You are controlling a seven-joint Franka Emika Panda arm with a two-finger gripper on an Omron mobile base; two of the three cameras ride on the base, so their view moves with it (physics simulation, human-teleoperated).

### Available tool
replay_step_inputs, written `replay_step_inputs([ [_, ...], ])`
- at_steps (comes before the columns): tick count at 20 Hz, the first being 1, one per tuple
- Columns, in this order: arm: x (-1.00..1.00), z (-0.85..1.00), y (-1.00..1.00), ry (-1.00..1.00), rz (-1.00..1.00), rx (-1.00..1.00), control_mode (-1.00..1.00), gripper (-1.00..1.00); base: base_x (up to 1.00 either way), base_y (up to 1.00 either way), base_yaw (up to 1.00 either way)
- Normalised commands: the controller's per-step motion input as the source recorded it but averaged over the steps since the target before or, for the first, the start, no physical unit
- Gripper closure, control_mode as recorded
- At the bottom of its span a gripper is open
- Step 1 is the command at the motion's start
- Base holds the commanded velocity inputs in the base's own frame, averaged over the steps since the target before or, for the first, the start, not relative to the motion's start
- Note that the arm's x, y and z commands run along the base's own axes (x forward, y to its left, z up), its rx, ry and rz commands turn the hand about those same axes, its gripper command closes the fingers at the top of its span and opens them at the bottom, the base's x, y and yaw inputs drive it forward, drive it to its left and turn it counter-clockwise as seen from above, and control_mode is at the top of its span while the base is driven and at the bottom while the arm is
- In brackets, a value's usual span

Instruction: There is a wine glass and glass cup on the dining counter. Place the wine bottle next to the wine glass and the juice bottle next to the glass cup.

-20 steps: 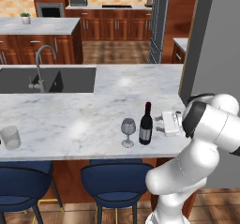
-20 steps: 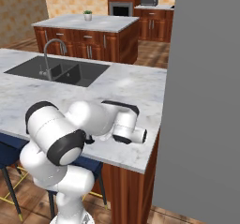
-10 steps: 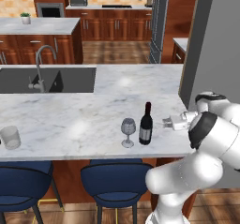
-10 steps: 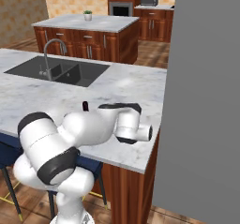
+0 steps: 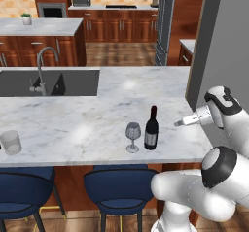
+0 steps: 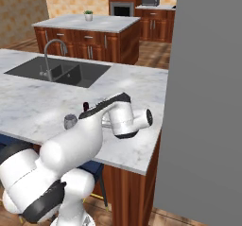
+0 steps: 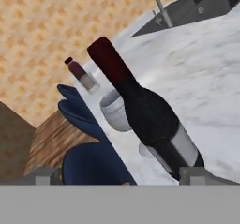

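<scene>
With the wine bottle (image 5: 151, 129) standing upright just beside the wine glass (image 5: 132, 136) on the dining counter (image 5: 73, 124), the wine step looks done, and the gripper (image 5: 181, 123), its fingers spread and holding nothing, must now only draw back, as the juice bottle already stands next to the glass cup (image 5: 10, 142), well apart.
</scene>
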Motion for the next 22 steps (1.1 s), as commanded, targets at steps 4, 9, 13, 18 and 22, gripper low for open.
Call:
replay_step_inputs([
  [4, -0.43, 0.28, 0.11, 0.07, -0.09, -0.32, -1.0, -1.0, 0.0, 0.0, 0.0],
  [9, -0.41, 0.24, 0.23, 0.0, -0.08, -0.41, -1.0, -1.0, 0.0, 0.0, 0.0],
  [13, -0.47, 0.12, 0.22, 0.0, -0.19, -0.36, -1.0, -1.0, 0.0, 0.0, 0.0],
  [18, -0.52, 0.04, 0.15, 0.01, -0.32, -0.18, -1.0, -1.0, 0.0, 0.0, 0.0],
  [22, -0.52, 0.06, 0.09, 0.03, -0.36, -0.06, -1.0, -1.0, 0.0, 0.0, 0.0],
])
